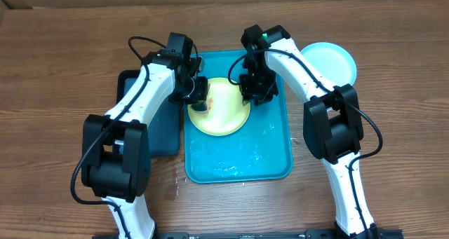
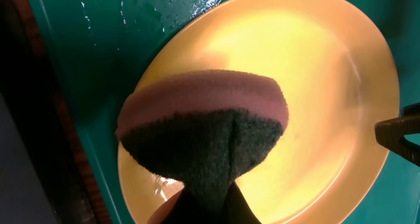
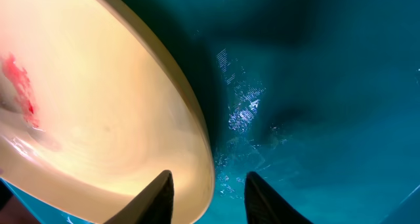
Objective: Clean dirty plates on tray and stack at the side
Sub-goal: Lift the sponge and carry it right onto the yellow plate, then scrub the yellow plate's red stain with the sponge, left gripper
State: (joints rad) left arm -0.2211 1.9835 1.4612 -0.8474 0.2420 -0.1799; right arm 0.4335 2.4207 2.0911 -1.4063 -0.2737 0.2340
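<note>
A yellow plate (image 1: pixel 223 113) lies in the top half of the teal tray (image 1: pixel 273 162), which sits in the middle of the wooden table (image 1: pixel 56 64). The left gripper (image 1: pixel 194 90) is over the left side of this plate. Its fingers are squeezed tight on a sponge (image 2: pixel 203 119) that is pink on top and dark green below. The sponge is bent where it is pinched, and it presses on the inside of the plate. The right gripper (image 3: pixel 210 179) is at the right edge of the same plate. Its fingers (image 3: pixel 157 199) are a little way apart, with one over the inside of the plate and the other over the tray. The plate's rim runs between them, and I see gaps, so it has no hold on it. A red smear (image 3: pixel 20 86) sits on the plate. The tray floor looks wet and shiny. A blue plate (image 1: pixel 330 60) lies on the table, to the right of the tray and well apart from the yellow one. A dark tray (image 1: pixel 163 130) lies just beside the teal tray on its left.
</note>
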